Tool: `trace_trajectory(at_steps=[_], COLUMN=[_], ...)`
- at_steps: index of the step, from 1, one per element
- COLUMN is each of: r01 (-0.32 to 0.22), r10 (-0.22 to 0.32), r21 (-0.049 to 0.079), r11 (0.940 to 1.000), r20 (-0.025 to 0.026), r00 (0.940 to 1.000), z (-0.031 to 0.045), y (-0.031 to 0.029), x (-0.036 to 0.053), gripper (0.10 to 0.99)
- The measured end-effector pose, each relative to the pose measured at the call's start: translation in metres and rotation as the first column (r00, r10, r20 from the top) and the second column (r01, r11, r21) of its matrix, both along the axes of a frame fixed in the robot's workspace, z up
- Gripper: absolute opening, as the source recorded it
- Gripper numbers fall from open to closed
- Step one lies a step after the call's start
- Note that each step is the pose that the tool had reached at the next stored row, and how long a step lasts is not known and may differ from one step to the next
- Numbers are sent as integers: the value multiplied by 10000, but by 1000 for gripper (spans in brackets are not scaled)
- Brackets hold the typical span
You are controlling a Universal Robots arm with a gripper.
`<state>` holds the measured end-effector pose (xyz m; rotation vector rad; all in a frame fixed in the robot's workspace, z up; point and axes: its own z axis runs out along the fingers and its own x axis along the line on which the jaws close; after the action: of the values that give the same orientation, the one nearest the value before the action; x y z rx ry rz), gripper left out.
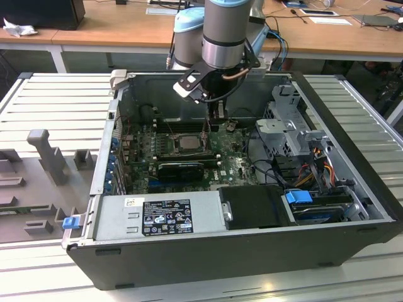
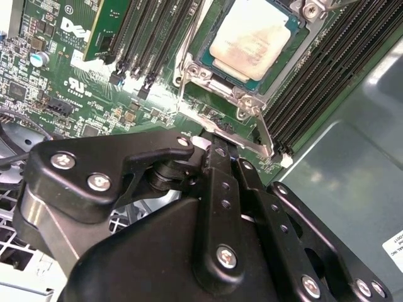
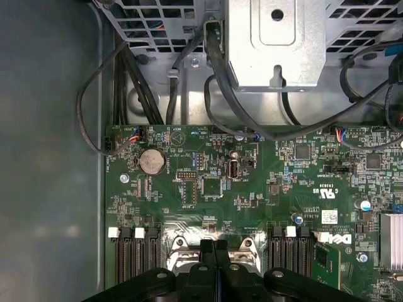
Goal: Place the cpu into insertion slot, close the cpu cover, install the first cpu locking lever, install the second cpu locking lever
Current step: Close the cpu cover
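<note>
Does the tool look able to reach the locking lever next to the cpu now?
Probably yes. The tool sits near the locking lever beside the cpu, with nothing between them, and the case is open above.

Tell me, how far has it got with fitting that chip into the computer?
Done: the cpu lies in the insertion slot, but the cpu cover still stands raised beside it. In hand: the gripper, fingers together, sits at the raised cpu cover beside the socket. Left: closing the cpu cover; I cannot tell whether either lever is latched, so both levers count as unfinished.
</note>
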<state>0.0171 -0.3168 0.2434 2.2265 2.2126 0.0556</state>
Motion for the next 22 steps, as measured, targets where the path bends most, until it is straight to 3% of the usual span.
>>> trace_trajectory(at_steps=[22], r01=[1], r10=[-1], r21=[4], r11=[10000], r20=[0], r00=[10000], z=[0], y=[0], x=[-81], gripper=[106])
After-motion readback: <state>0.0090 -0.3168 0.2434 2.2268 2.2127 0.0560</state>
